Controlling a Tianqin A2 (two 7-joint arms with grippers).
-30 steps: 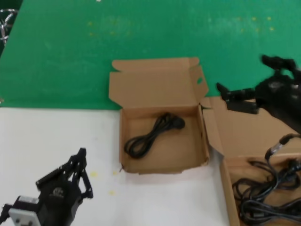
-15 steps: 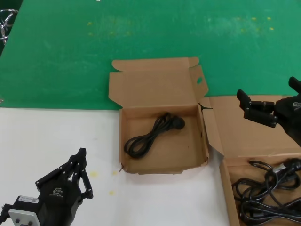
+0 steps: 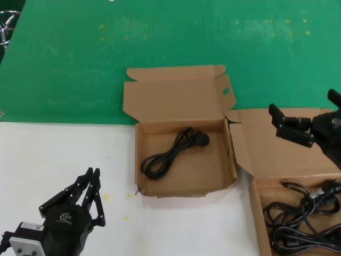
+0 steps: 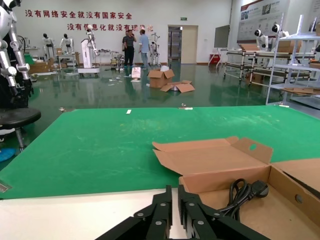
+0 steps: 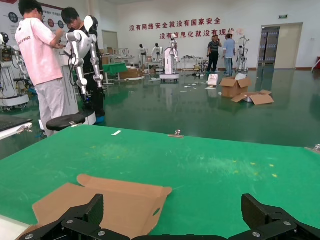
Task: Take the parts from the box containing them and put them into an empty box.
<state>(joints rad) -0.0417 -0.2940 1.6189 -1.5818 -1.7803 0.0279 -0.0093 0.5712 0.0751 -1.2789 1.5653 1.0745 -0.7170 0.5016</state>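
The box with the oval hole in its lid flap (image 3: 171,99) lies open at the middle; one coiled black cable (image 3: 173,152) lies in it. The plain box (image 3: 254,210) at the right edge holds several tangled black cables (image 3: 301,220), and its lid (image 3: 279,152) lies flat behind it. My right gripper (image 3: 303,109) hovers open and empty over that lid. Its wrist view shows wide-set fingers (image 5: 92,207) and the holed lid (image 5: 105,200) ahead. My left gripper (image 3: 91,173) rests low at the front left, empty, its fingers (image 4: 162,202) almost together; the holed box (image 4: 210,160) and its cable (image 4: 245,192) lie ahead of it.
The boxes straddle the edge between the green mat (image 3: 160,37) at the back and the white tabletop (image 3: 53,160) in front. The plain box runs off the right edge of the head view.
My right gripper has swung right and down, away from the holed box, to hover over the plain box's lid. My left gripper's fingertips have parted slightly.
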